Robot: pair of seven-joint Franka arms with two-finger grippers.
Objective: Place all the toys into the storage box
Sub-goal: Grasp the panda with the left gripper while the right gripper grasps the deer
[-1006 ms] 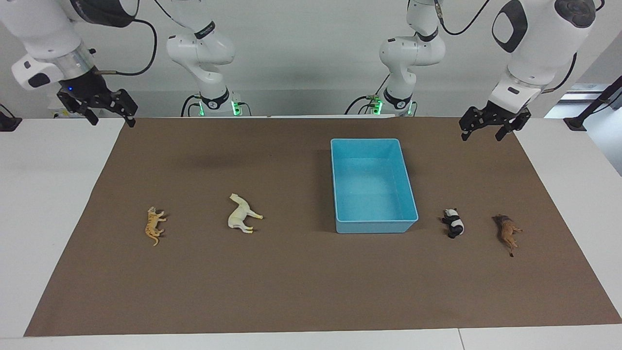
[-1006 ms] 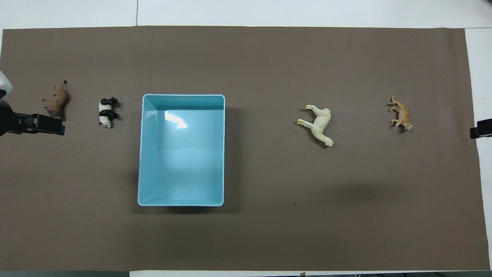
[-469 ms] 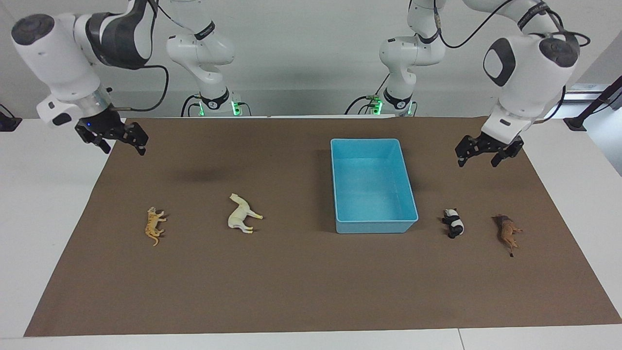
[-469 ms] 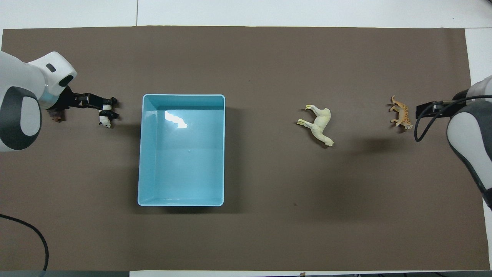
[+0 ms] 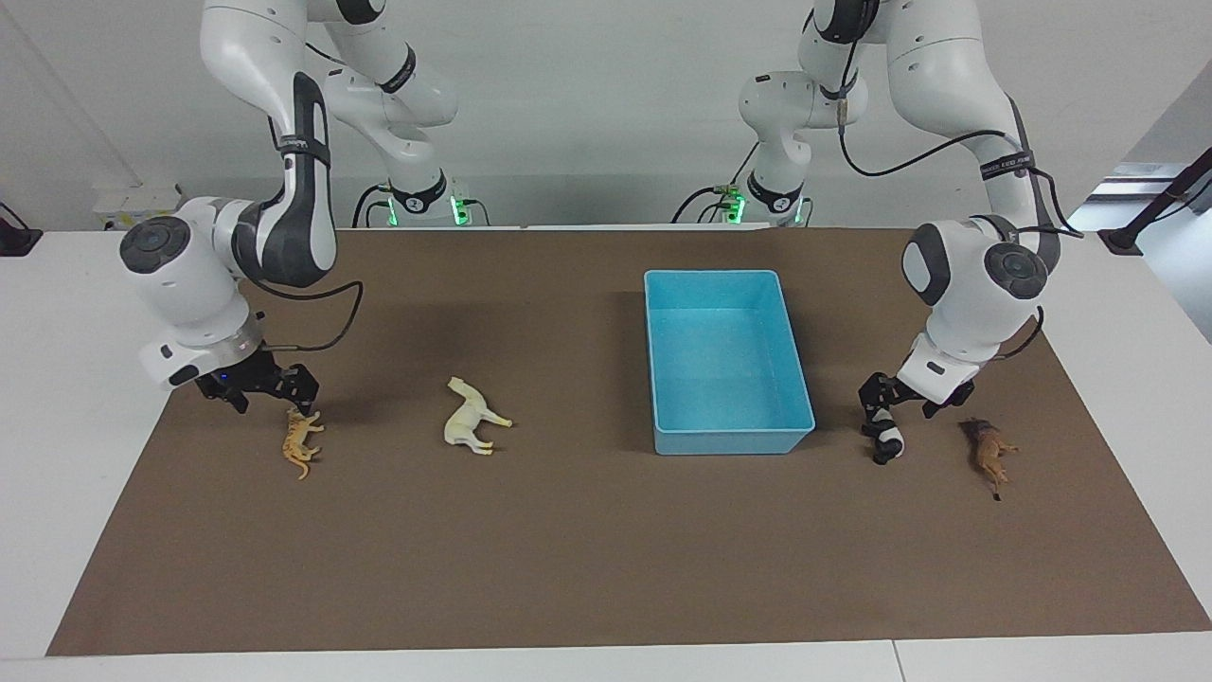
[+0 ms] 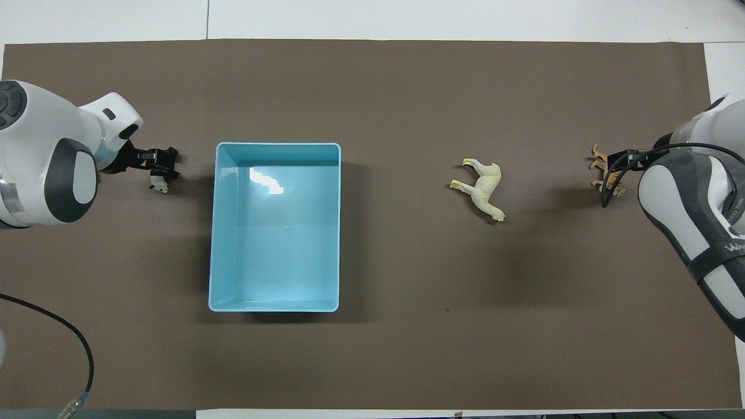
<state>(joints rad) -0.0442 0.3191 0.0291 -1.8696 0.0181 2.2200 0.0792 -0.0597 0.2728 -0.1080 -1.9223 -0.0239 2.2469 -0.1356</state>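
Observation:
The light blue storage box (image 5: 663, 360) stands empty on the brown mat; it also shows in the overhead view (image 6: 276, 145). My left gripper (image 5: 900, 415) is open, low over the black-and-white panda (image 5: 888, 441), which lies beside the box. The brown lion (image 5: 989, 453) lies past the panda, toward the left arm's end. My right gripper (image 5: 272, 398) is open, low over the orange tiger (image 5: 299, 443). The cream horse (image 5: 471, 419) lies between the tiger and the box. In the overhead view the left gripper (image 6: 157, 169) covers most of the panda (image 6: 158, 186), the right gripper (image 6: 614, 169) covers part of the tiger (image 6: 598, 154), and the lion is hidden.
A brown mat (image 5: 568, 549) covers most of the white table (image 5: 76, 474). The horse (image 6: 483, 189) lies on its side. A black cable (image 6: 70, 337) hangs over the mat's corner at the left arm's end.
Both arms have come down and forward from the robots' edge of the mat. The left gripper now hangs low over the panda, the right low over the tiger. No toy has moved.

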